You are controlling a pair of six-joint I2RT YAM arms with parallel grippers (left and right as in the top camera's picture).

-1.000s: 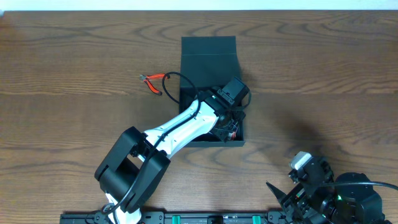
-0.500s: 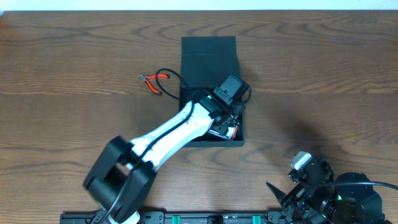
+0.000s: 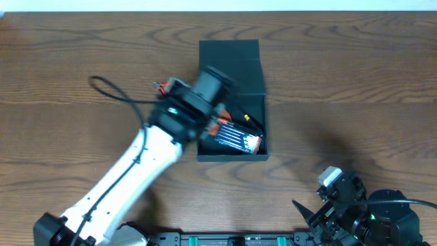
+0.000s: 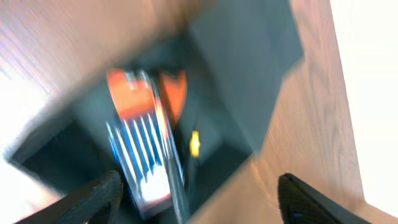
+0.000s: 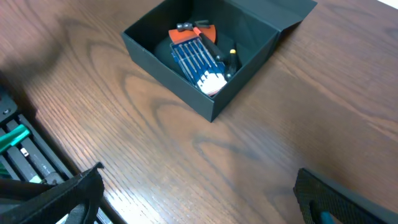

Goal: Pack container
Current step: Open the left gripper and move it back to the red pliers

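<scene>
The container [image 3: 254,109] is an open dark box at the table's middle, its flap lid [image 3: 229,56] folded back. Inside lie a blue-white card packet [image 3: 237,138] with an orange top, and a small yellow-tipped tool [image 3: 247,117]. My left gripper [image 3: 205,102] hovers, blurred, over the box's left wall. In the left wrist view [image 4: 199,208] its jaws are spread wide and empty above the packet [image 4: 143,162]. My right gripper [image 3: 307,213] rests at the front right, open and empty [image 5: 199,199]. The right wrist view shows the container [image 5: 186,102] and the packet [image 5: 196,59].
Red-handled pliers [image 3: 159,85] lie on the wood just left of the box, mostly hidden by my left arm. The arm's black cable [image 3: 109,89] loops out to the left. The table's back edge runs along the top.
My left arm has swung out of the box's right half, up and to the left. The packet it covered now shows inside the box. The right arm has not moved.
</scene>
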